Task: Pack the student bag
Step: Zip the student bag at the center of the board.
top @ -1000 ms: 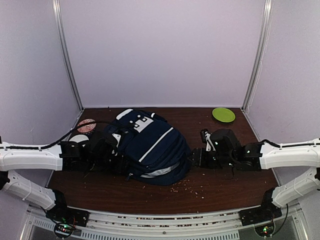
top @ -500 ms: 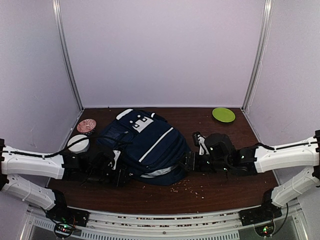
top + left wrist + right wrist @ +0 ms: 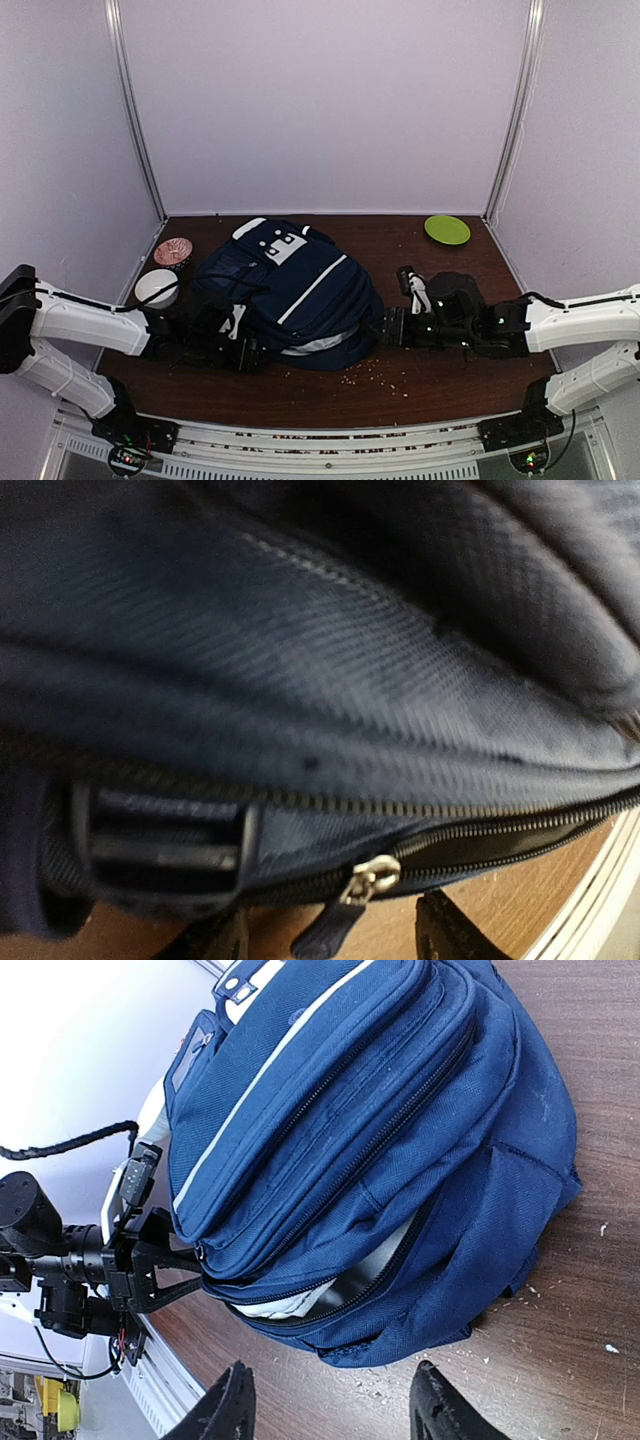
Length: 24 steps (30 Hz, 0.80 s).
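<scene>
The student bag (image 3: 300,285), a navy backpack with white stripes, lies flat mid-table. Its main zipper is partly open near the front edge, with something white and grey showing inside (image 3: 300,1295). My left gripper (image 3: 247,352) is at the bag's front left corner. In the left wrist view it (image 3: 335,942) is open, and a silver zipper slider with a navy pull (image 3: 362,882) hangs between its fingertips (image 3: 445,930), not gripped. My right gripper (image 3: 387,325) is open and empty beside the bag's right end; in its wrist view (image 3: 332,1405) the bag (image 3: 400,1140) fills much of the frame.
A green plate (image 3: 447,229) sits at the back right. A copper-pink disc (image 3: 173,250) and a white round dish (image 3: 156,287) lie left of the bag. Crumbs (image 3: 385,375) are scattered on the brown table in front of the bag. Walls enclose three sides.
My left arm has dropped low and brought its gripper down to the bag's front left corner. My right gripper has shifted slightly at the bag's right end. The bag has barely moved.
</scene>
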Each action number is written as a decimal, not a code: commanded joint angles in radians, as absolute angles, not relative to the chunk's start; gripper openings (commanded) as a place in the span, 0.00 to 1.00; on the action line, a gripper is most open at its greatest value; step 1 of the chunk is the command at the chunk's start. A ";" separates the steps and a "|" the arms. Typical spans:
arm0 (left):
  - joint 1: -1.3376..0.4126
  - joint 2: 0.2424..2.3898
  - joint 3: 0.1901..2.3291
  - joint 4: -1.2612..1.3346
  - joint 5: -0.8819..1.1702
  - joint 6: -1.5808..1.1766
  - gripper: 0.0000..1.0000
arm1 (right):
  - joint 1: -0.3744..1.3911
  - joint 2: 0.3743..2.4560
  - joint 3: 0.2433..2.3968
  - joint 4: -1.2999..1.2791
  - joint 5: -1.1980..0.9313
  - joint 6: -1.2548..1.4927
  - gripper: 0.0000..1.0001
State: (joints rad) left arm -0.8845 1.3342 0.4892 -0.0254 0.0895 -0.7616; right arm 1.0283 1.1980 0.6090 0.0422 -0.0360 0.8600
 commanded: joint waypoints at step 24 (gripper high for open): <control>-0.874 1.360 0.472 0.088 0.171 -0.652 0.26 | 1.034 1.196 0.610 0.073 -0.021 0.840 0.52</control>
